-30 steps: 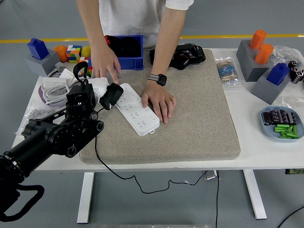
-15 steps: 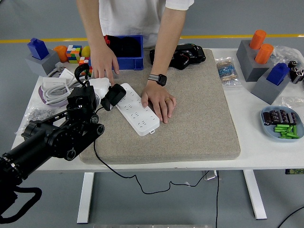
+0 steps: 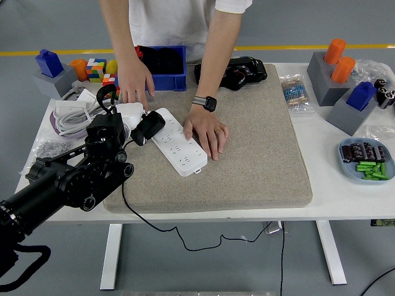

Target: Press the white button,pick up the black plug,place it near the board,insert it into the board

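A white power strip (image 3: 180,148) lies slantwise on the grey mat (image 3: 247,154). My left arm reaches in from the lower left, and my left hand (image 3: 134,120) is shut on the black plug (image 3: 148,125). The plug hangs tilted just above the strip's upper left end; I cannot tell whether it touches. Its black cable (image 3: 126,203) drops over the mat's front edge and under the table. A person's hand (image 3: 208,131) with a watch presses on the strip's right side. The person's other hand (image 3: 136,79) rests behind my hand. The white button is hidden.
A blue bin (image 3: 162,61) and a black device (image 3: 237,71) sit at the back of the mat. Coiled white cables (image 3: 71,114) and a colour cube (image 3: 95,69) lie at the left. Grey blocks (image 3: 330,77) with orange pegs and a blue dish (image 3: 364,161) stand at the right.
My left hand has carried the plug slightly right, towards the strip's end. The person's hand behind it has stayed about where it was. The hand with the watch stays put.
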`<state>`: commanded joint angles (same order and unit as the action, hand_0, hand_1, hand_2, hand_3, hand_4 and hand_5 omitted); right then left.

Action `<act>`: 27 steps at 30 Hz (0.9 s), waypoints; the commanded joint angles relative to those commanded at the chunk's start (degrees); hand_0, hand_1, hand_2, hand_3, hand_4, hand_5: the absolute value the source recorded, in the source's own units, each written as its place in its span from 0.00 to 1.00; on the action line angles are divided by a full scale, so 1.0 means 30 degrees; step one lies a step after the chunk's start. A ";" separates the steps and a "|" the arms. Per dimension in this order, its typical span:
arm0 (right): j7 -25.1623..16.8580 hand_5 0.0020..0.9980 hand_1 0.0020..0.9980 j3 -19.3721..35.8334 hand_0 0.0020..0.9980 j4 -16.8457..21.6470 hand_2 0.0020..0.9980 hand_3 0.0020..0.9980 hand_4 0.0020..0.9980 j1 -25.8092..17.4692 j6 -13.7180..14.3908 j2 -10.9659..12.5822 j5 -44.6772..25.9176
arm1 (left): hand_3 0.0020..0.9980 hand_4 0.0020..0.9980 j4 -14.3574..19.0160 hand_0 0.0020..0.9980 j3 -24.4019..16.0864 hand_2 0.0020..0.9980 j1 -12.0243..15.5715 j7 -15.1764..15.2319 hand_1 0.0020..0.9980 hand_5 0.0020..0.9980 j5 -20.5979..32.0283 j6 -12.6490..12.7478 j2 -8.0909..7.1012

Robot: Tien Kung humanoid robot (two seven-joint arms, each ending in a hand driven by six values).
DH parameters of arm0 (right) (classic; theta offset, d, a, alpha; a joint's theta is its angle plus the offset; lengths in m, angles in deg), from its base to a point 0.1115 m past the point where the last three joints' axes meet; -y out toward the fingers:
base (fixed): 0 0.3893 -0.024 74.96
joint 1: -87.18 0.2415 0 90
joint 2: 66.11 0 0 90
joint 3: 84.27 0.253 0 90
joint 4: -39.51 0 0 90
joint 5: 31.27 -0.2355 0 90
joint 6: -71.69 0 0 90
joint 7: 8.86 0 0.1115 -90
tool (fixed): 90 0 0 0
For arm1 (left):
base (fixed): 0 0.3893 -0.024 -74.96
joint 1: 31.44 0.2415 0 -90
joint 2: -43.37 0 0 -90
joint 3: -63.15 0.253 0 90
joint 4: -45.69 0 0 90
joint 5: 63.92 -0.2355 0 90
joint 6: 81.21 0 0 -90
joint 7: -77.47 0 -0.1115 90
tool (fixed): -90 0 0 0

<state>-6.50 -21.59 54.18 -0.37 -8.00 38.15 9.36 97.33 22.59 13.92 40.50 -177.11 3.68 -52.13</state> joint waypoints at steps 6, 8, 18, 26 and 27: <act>0.0001 0.31 0.55 0.0059 0.63 -0.0018 0.53 0.53 0.64 -0.0036 -0.0002 0.0000 0.0007 | 0.60 0.64 0.0172 0.20 0.0024 0.37 0.0075 0.0000 0.39 0.00 0.0034 -0.0024 -0.0113; -0.0004 0.31 0.55 0.0084 0.63 -0.0010 0.53 0.53 0.64 -0.0030 0.0004 -0.0003 0.0020 | 0.60 0.64 0.0194 0.20 0.0078 0.37 0.0081 0.0000 0.39 0.00 0.0060 -0.0031 -0.0110; -0.0011 0.31 0.55 0.0117 0.63 0.0015 0.53 0.53 0.64 -0.0044 0.0002 -0.0024 0.0039 | 0.60 0.64 0.0289 0.21 0.0096 0.38 0.0119 0.0000 0.41 0.00 0.0257 -0.0288 -0.0090; -0.0008 0.31 0.55 0.0144 0.63 0.0003 0.53 0.53 0.64 -0.0029 -0.0007 -0.0039 0.0039 | 0.61 0.73 0.0295 0.26 -0.0062 0.44 0.0084 0.0000 0.49 0.00 0.0613 -0.0167 -0.0056; -0.0009 0.31 0.55 0.0155 0.63 0.0007 0.53 0.53 0.64 -0.0025 -0.0008 -0.0042 0.0043 | 0.61 0.73 0.0297 0.26 -0.0061 0.44 0.0077 0.0000 0.49 0.00 0.0650 -0.0156 -0.0051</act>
<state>-6.53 -21.13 54.20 -0.44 -8.02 38.02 9.48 98.22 22.41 14.15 40.50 -175.16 3.21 -52.28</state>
